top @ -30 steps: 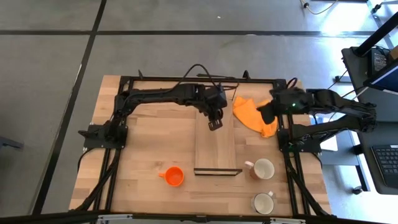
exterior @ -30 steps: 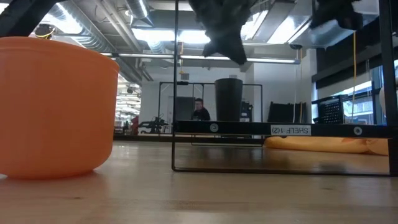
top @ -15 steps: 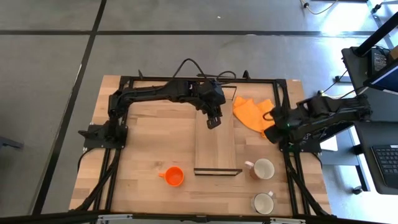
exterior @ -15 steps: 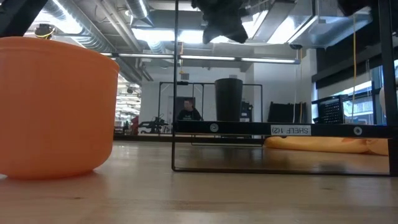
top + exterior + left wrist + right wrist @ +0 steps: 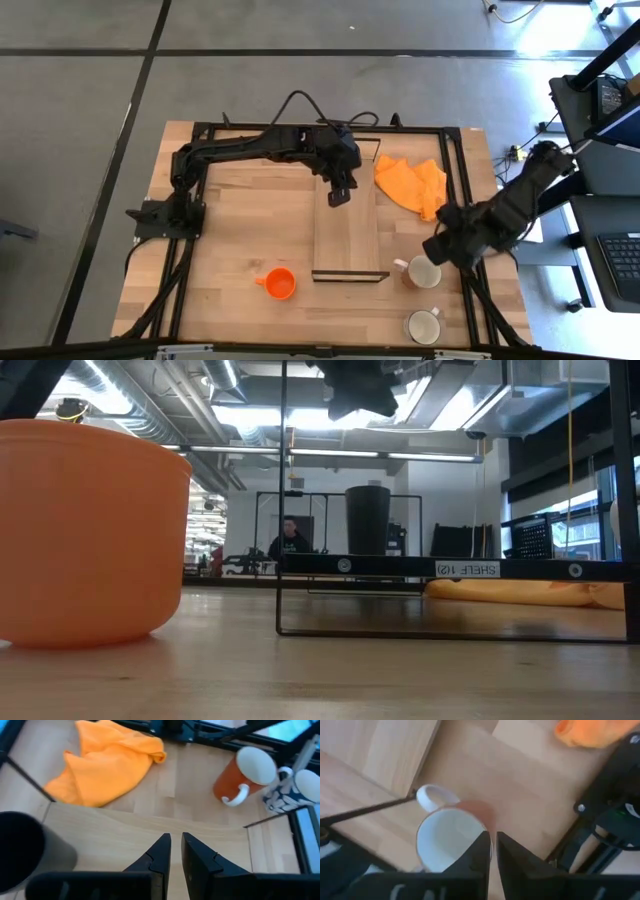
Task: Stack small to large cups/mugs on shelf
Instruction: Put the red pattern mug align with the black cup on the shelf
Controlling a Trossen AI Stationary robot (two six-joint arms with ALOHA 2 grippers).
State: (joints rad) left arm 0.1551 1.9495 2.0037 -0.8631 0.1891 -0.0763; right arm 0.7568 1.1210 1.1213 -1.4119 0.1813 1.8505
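In the low view the orange cup [image 5: 90, 530] fills the foreground on the worktop [image 5: 320, 670], and the black tumbler [image 5: 368, 518] stands behind it on the shelf [image 5: 450, 568]; neither mug shows there. From above, the right claw [image 5: 440, 247], its fingers nearly together, hangs just over the nearer red-brown mug [image 5: 423, 271] beside the shelf's near end, and the second mug [image 5: 424, 325] sits closer to the worktop edge. That mug is probably rigid glazed ceramic, smooth, fairly heavy and chippable, so pinching the rim wall opposite the handle seems safest. The right wrist view shows its hollow inside and handle. Farther back, the left claw [image 5: 340, 193], fingers also nearly closed, hovers empty over the shelf beside the orange cloth [image 5: 412, 186].
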